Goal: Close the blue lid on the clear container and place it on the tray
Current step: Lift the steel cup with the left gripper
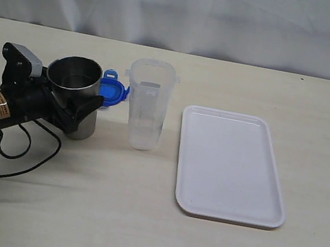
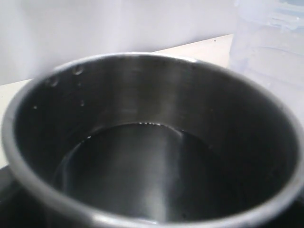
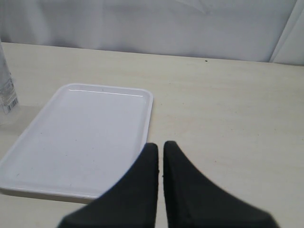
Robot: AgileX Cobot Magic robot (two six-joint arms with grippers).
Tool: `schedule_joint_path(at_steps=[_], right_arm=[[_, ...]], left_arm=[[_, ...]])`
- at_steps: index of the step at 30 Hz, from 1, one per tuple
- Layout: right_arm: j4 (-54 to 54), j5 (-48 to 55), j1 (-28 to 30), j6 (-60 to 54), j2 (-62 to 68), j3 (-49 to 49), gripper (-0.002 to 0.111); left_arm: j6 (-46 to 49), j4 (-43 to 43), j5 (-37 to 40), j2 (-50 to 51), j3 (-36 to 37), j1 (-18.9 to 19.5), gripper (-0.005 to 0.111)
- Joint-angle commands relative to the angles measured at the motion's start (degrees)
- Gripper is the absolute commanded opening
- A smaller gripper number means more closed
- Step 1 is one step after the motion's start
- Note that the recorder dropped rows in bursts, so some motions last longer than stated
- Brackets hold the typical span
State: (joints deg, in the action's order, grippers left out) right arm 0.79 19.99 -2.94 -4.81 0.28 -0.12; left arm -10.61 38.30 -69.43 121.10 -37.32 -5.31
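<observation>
My left jaws clasp the steel cup (image 1: 74, 78). My right jaws sit nearly together beside the tray (image 3: 85, 133). The clear container (image 1: 147, 104) stands upright, mouth up, on the surface (image 1: 137, 208) between cup and tray, with the blue lid (image 1: 112, 88) just behind.

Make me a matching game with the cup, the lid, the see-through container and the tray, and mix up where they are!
Things:
1. metal cup
2. blue lid
3. clear container
4. tray

Places, as the exterior view shows them:
A. lying flat on the right side of the table
B. standing upright with no lid on, between cup and tray
C. farthest to the left
D. lying behind, peeking out between cup and container

Pairs: 1-C, 2-D, 3-B, 4-A
</observation>
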Motion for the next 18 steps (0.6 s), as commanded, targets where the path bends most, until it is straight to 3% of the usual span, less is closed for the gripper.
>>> schedule_joint_path(at_steps=[1,18], right_arm=[[0.2,-0.2,0.2,0.2,-0.3,0.1,0.004],[0.2,-0.2,0.2,0.2,-0.3,0.1,0.004]], left_arm=[[-0.2,2.8,-0.5,-0.5,-0.4,-0.1,0.000],[-2.0,0.1,-0.5,-2.0,-0.6,-0.1,0.000]])
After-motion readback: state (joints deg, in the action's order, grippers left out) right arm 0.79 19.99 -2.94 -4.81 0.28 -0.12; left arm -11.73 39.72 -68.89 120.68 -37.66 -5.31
